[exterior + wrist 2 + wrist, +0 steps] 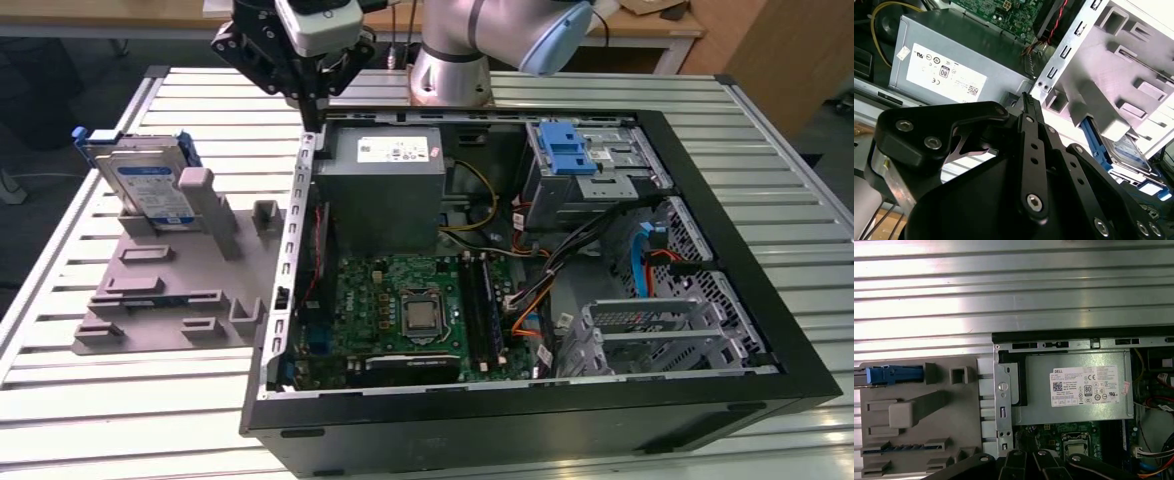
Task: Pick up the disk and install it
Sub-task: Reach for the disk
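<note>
Your gripper [311, 115] hangs over the computer case [754, 215] edge, fingers pinched together, holding nothing. The disk [142, 182] stands upright in the grey holder [160, 300], well apart, at the exterior view's left.

Fingers [308, 100] pressed together, empty, pointing downward

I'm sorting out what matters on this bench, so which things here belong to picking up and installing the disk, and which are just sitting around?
For the job: disk, upright in the grey holder; pincer, over the case wall, apart from the disk; drive cage, probably its bay.
Just there: power supply; motherboard.
</note>
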Tool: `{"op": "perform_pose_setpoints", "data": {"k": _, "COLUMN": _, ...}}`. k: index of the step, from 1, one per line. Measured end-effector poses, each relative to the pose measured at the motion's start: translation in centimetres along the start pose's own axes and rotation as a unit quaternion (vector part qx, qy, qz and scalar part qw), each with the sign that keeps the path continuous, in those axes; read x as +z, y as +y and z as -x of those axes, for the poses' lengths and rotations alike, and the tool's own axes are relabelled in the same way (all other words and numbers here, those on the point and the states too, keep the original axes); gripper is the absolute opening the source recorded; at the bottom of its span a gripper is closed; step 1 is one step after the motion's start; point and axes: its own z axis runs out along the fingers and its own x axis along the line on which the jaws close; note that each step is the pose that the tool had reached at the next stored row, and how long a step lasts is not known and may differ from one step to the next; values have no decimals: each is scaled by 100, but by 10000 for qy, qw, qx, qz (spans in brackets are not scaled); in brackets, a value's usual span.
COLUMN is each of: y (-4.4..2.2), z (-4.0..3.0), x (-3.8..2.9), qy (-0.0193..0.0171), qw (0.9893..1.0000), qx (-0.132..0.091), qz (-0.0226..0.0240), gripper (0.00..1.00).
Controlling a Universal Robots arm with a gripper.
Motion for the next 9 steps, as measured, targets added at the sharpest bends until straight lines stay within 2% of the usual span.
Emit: {"op": "perform_pose_setpoints", "data": {"k": 9, "y": -1, "z": -29, "x": 2, "qy": 0, "qw": 10000, "qx": 1, "qz": 0, "gripper": 11}}
